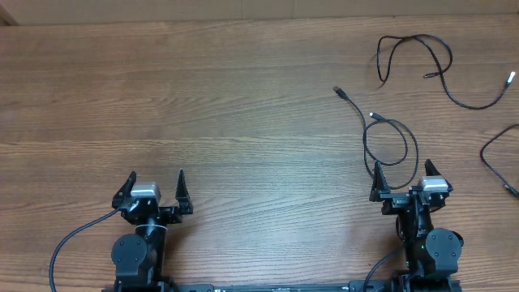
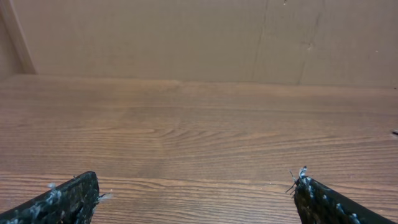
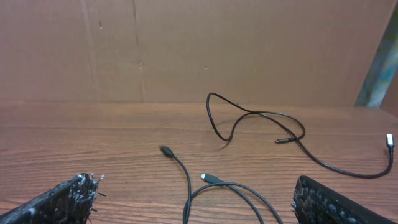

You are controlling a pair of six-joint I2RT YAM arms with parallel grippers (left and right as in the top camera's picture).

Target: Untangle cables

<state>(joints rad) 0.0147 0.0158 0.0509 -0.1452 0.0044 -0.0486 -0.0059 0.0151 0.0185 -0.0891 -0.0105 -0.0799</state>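
Plainly, the right gripper point(image 1: 403, 169) is the one placed for the next move. Its jaws stand spread as wide as they go, with nothing between them. The near cable point(image 1: 364, 144) lies straight ahead of it, its round loop coming back almost to the fingertips. From that loop the cord runs away from the right gripper and slants to its left, ending in two small plugs point(image 1: 339, 91), one beyond the other. Its long axis therefore goes forward and left from the jaws rather than across them. The right wrist view shows the near cable point(image 3: 186, 180) rising between the spread fingers point(image 3: 68, 199).

The left gripper point(image 1: 156, 177) sits well to the left of the right gripper, equally wide open and empty, and much farther from any cord.

The far cable point(image 1: 451, 91) lies farther ahead of the right gripper and to its right, a loose curl with one silver tip. An edge cable point(image 1: 483, 152) lies to the right of the right gripper, partly cut off by the frame. No cord appears to touch another; the near and far cables each cross themselves.

The table point(image 1: 203, 97) is flat wood grain, and the cords lie flush on it except for the far cable's raised loop, so a pinch would probably have to come in low. Far ahead of the right gripper stands a plain brown wall point(image 3: 186, 50).
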